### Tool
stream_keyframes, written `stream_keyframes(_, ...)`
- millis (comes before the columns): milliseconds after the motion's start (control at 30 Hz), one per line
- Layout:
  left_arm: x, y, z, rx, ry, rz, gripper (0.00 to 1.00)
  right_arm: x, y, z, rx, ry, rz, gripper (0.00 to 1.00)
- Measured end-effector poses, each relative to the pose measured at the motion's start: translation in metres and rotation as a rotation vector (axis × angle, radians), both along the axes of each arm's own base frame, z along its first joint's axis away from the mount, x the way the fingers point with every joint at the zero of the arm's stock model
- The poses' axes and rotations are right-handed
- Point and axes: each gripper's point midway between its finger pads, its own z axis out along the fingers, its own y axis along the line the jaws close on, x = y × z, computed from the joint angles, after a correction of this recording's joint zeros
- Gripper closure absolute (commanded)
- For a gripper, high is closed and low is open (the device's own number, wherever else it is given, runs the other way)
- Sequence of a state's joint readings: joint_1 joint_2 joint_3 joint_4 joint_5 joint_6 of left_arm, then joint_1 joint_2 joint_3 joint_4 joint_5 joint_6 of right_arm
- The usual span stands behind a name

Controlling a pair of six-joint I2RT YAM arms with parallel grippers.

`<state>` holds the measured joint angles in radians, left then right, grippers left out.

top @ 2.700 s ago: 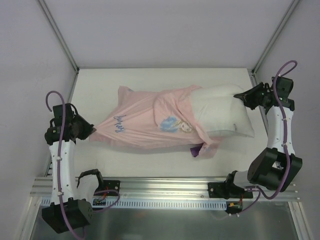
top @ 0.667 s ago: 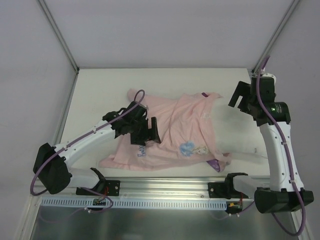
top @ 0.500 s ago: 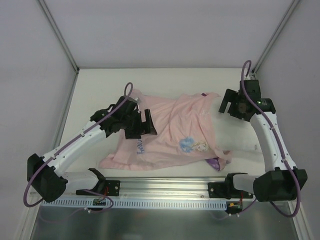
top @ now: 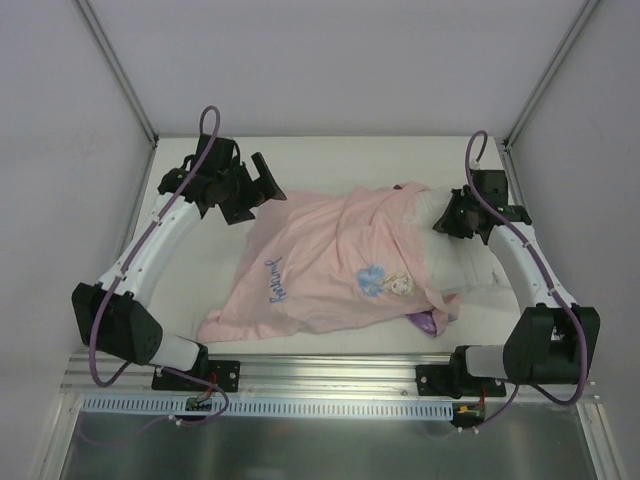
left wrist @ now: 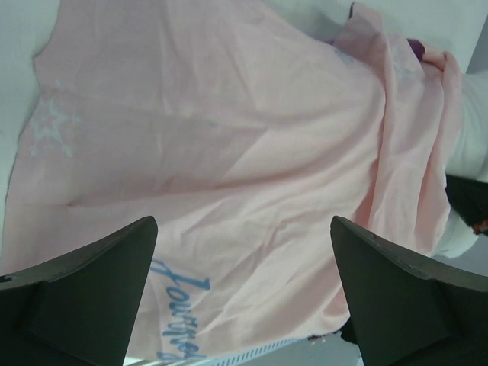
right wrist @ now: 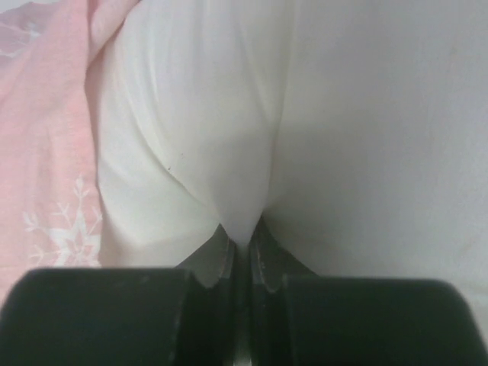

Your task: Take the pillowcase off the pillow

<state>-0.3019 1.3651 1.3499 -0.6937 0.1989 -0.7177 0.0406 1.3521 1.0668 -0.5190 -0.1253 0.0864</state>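
The pillowcase point(top: 330, 265) lies pale pink side out across the middle of the table, with blue script and a cartoon figure showing and a purple patch at its near right corner. It still covers only part of the white pillow point(top: 478, 268), whose bare end sticks out on the right. My right gripper point(top: 446, 220) sits at that bare end, shut on a pinch of pillow point(right wrist: 198, 114) fabric beside the pillowcase point(right wrist: 46, 152) edge. My left gripper point(top: 258, 195) hovers open over the pillowcase's far left corner, and the cloth point(left wrist: 229, 152) spreads below its wide fingers point(left wrist: 84, 297).
The white table point(top: 190, 270) is walled by grey panels on the left, back and right. An aluminium rail point(top: 330, 375) with the arm bases runs along the near edge. Slanted frame posts point(top: 120, 75) stand at the back corners.
My left gripper has pulled back from the pillowcase's middle to its far left corner and opened wider. My right gripper came down onto the pillow's bare end and shut on it.
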Motion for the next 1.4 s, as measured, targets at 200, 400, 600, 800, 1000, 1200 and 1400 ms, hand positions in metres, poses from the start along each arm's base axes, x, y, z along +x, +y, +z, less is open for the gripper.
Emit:
stream_keyframes(200, 0.050, -0.001, -0.030, 0.020, 0.098, 0.049, 0.01, -0.012, 0.001, 0.010, 0.006, -0.062, 0.013, 0.99)
stream_keyframes(400, 0.111, 0.012, -0.054, 0.006, 0.155, 0.166, 0.01, -0.023, 0.003, 0.011, 0.012, -0.088, 0.023, 0.99)
stream_keyframes(600, 0.155, 0.030, -0.073, -0.018, 0.199, 0.286, 0.01, -0.031, 0.012, 0.012, 0.030, -0.098, 0.054, 0.99)
stream_keyframes(800, 0.169, 0.026, -0.110, -0.026, 0.277, 0.317, 0.17, -0.034, 0.020, 0.012, 0.048, -0.094, 0.079, 0.99)
stream_keyframes(1000, 0.151, 0.026, -0.158, -0.004, 0.394, 0.288, 1.00, -0.034, 0.020, 0.012, 0.054, -0.089, 0.065, 0.99)
stream_keyframes(1200, 0.127, 0.048, -0.162, 0.021, 0.430, 0.249, 1.00, -0.031, 0.008, 0.019, 0.065, -0.079, -0.030, 0.99)
stream_keyframes(1400, 0.113, 0.118, -0.087, -0.041, 0.294, 0.334, 1.00, -0.029, -0.044, 0.036, 0.137, -0.079, -0.295, 0.99)
